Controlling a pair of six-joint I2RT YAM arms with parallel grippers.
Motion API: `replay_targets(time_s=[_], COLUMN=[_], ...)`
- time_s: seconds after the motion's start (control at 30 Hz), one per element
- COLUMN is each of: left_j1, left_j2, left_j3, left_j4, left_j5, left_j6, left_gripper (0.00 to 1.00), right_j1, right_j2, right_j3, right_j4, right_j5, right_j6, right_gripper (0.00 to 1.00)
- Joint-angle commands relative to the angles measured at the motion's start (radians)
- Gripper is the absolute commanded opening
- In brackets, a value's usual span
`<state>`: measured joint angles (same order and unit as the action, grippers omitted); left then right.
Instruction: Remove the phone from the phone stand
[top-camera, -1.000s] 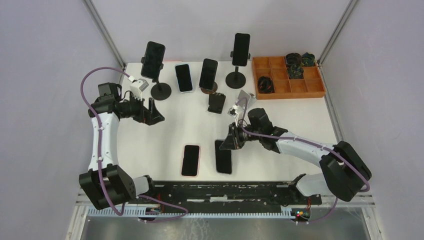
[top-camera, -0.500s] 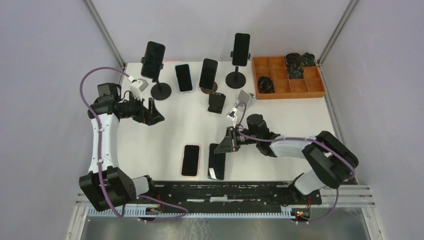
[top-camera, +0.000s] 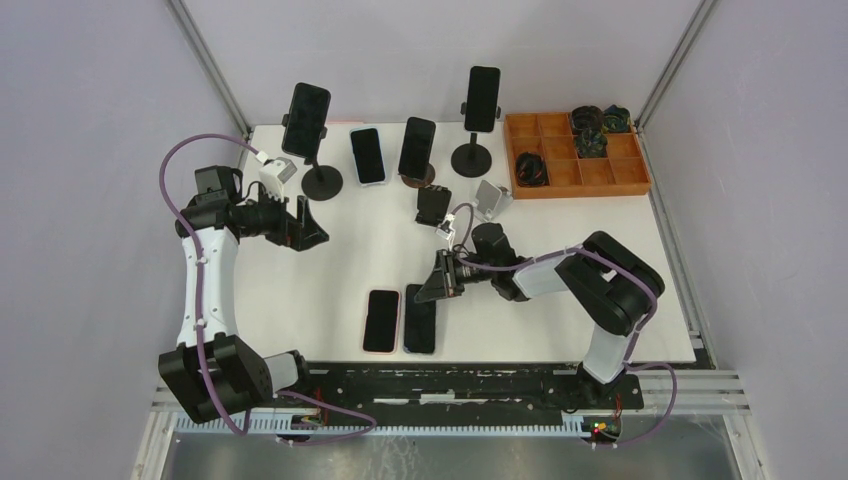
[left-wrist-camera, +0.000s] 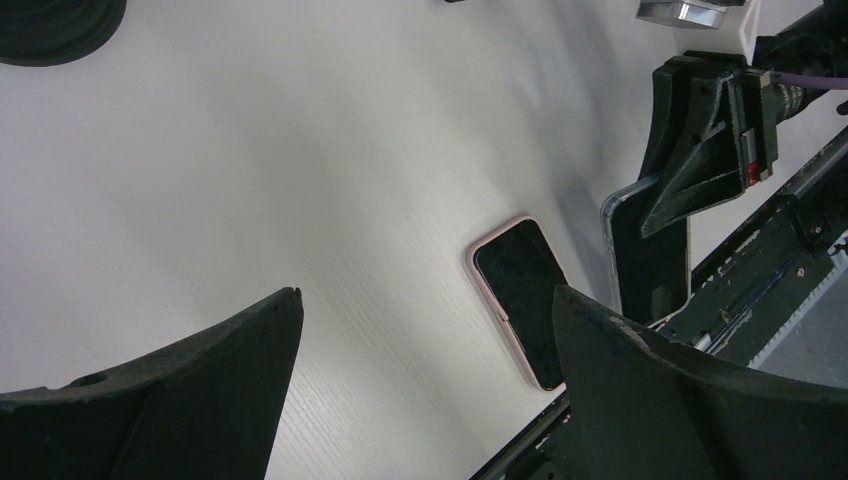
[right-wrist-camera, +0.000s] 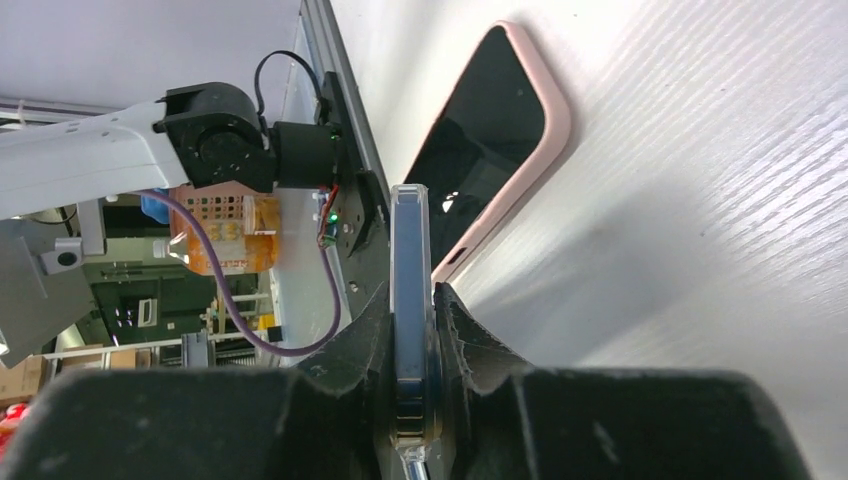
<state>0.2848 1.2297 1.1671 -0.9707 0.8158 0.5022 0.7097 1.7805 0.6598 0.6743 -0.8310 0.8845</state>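
My right gripper (top-camera: 440, 283) is shut on one end of a dark phone in a clear case (top-camera: 420, 320). That phone reaches toward the table's front edge, close beside a pink-cased phone (top-camera: 381, 320) lying flat. In the right wrist view the held phone (right-wrist-camera: 410, 230) shows edge-on between my right gripper's (right-wrist-camera: 413, 295) fingers, with the pink-cased phone (right-wrist-camera: 490, 140) just beyond. A small black phone stand (top-camera: 433, 205) stands bare behind. My left gripper (top-camera: 300, 225) hangs open at the left, holding nothing; in the left wrist view it (left-wrist-camera: 425, 300) looks down on the pink-cased phone (left-wrist-camera: 520, 300).
Three phones sit on tall stands at the back (top-camera: 305, 120), (top-camera: 417, 148), (top-camera: 482, 98). One more phone (top-camera: 368, 155) leans upright between them. A small silver stand (top-camera: 488, 198) and an orange compartment tray (top-camera: 620, 175) with dark coils are at the back right.
My right gripper has carried the clear-cased phone to the left, and it now sits right beside the pink-cased phone. The left arm has not moved.
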Motion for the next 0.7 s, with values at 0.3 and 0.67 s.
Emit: replay_targets(time_s=[0.3, 0.67], left_j1=[-0.001, -0.001], left_j2=[-0.005, -0.001], left_j3=[0.005, 0.006], left_j4=[0.000, 0.000], left_j5=[0.028, 0.049], left_j6=[0.019, 0.016], left_gripper=[1.00, 1.00], right_j1=[0.003, 0.005], right_j2=[0.116, 0.011], right_j3=[0.134, 0.075], right_j4=[-0.230, -0.346], right_j5=[0.047, 0.301], right_j6=[-0.243, -0.336], right_gripper=[0.09, 0.52])
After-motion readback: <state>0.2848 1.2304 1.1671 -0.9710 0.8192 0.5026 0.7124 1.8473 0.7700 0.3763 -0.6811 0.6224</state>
